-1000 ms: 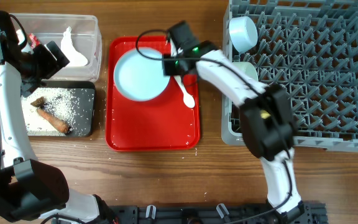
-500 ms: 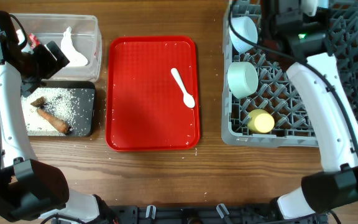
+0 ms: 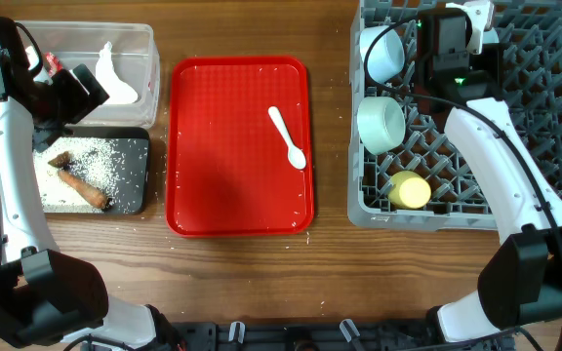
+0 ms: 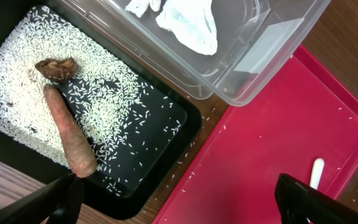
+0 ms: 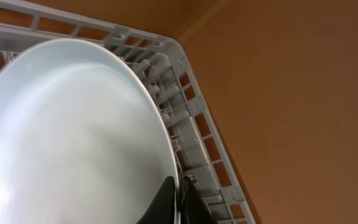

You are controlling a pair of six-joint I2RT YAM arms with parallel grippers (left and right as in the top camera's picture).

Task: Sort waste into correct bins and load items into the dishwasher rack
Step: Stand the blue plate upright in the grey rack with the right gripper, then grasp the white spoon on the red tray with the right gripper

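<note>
My right gripper is shut on the rim of the light blue plate and holds it on edge over the far part of the grey dishwasher rack, near its top edge. Two light blue bowls and the yellow cup sit in the rack's left column. The white spoon lies on the red tray. My left gripper is open and empty above the black tray, which holds rice and a brown stick. The clear tub holds tissue and the wrapper.
Stray rice grains lie on the red tray's left edge and on the wood beside it. A second small brown scrap sits in the black tray. Bare wooden table runs along the front.
My right arm lifted the plate off the red tray and carried it right to the rack's far side. The left arm has not moved.
</note>
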